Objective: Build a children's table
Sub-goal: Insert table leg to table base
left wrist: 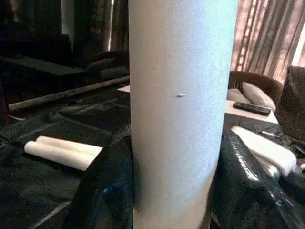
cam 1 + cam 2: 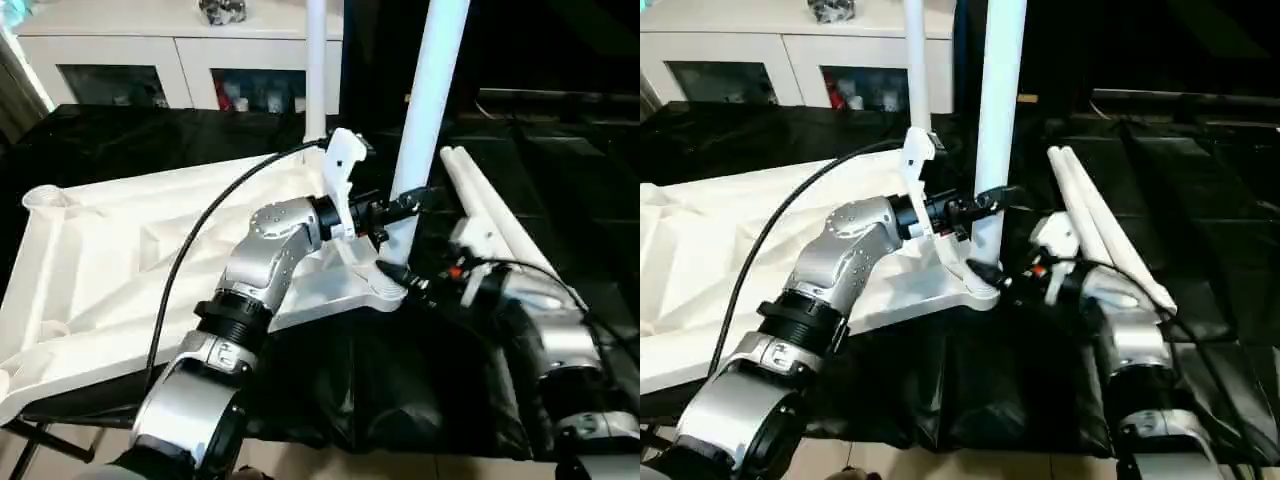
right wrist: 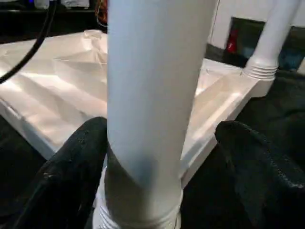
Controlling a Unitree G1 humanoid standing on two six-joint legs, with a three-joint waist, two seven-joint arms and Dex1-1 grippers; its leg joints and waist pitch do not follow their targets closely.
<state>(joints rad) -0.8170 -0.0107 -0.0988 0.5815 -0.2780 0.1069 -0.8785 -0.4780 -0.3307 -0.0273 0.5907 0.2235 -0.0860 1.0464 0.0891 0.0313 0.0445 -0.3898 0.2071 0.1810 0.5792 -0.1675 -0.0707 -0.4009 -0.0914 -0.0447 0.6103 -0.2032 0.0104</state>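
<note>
Near-right corner socket (image 2: 385, 290) of upturned tabletop (image 2: 120, 270): upright leg (image 2: 425, 110) clamped by left gripper (image 2: 395, 212). Right gripper (image 2: 400, 275) spread wide around leg base. Two loose legs (image 2: 490, 210) lying right.

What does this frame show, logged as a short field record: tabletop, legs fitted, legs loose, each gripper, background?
tabletop: white tabletop lying ribbed side up on black cloth
legs fitted: two upright, near-corner leg and far-corner leg
legs loose: two spare legs lying side by side on the cloth to the robot's right
left gripper: fingers either side of the near-corner leg, above its socket; contact cannot be told
right gripper: low at the same leg, by the corner socket; fingers apart
background: white cabinet
</note>
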